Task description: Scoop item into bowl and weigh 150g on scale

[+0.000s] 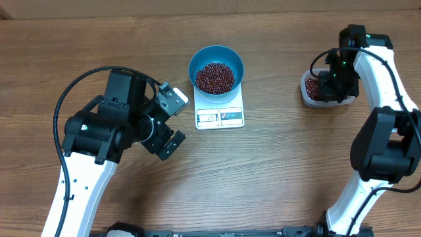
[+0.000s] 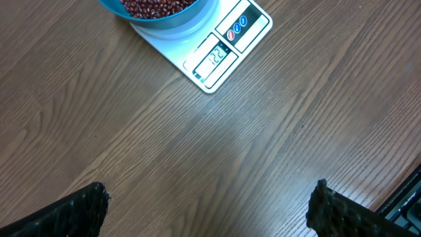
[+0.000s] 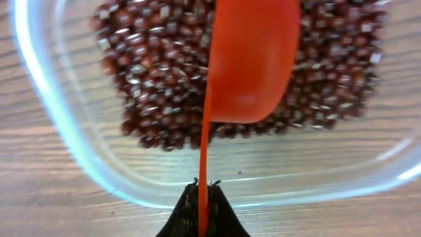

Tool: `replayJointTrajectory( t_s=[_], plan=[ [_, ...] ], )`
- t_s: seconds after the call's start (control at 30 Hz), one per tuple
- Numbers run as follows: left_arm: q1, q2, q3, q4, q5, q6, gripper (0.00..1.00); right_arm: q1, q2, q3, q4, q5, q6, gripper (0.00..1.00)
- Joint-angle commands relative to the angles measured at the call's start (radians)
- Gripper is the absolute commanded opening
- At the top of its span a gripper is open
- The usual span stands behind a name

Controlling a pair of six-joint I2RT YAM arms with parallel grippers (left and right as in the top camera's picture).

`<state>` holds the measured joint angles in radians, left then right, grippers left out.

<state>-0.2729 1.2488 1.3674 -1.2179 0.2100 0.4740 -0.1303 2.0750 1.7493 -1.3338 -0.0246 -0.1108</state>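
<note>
The blue bowl (image 1: 216, 68) stands on the white scale (image 1: 220, 108), partly filled with red-brown beans (image 1: 215, 78); the left wrist view shows its rim (image 2: 164, 18) and the scale display (image 2: 215, 58). More beans (image 3: 164, 66) lie in a clear container (image 1: 321, 91) at the right. My right gripper (image 3: 204, 187) is shut on the thin handle of an orange-red scoop (image 3: 253, 59), whose cup hangs over the beans in the container. My left gripper (image 1: 172, 123) is open over bare wood left of the scale, its fingertips (image 2: 85, 210) far apart with nothing between them.
The container's clear rim (image 3: 99, 174) curves close in front of my right fingers. Bare wooden table (image 1: 276, 171) lies between the scale and the container and in front of both. The left arm's black cable loops at the left.
</note>
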Motion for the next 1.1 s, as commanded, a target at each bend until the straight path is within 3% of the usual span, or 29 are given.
replayJointTrajectory(
  t_s=[0.0, 0.77, 1.07],
  plan=[
    [0.004, 0.006, 0.000, 0.003, 0.019, -0.010, 1.00, 0.001, 0.013, 0.024, -0.008, -0.104, -0.069, 0.04],
    [0.004, 0.006, 0.000, 0.003, 0.019, -0.010, 1.00, -0.087, 0.013, 0.024, -0.056, -0.353, -0.083, 0.03],
    [0.004, 0.006, 0.000, 0.003, 0.019, -0.010, 1.00, -0.164, 0.013, 0.024, -0.100, -0.528, -0.212, 0.04]
  ],
)
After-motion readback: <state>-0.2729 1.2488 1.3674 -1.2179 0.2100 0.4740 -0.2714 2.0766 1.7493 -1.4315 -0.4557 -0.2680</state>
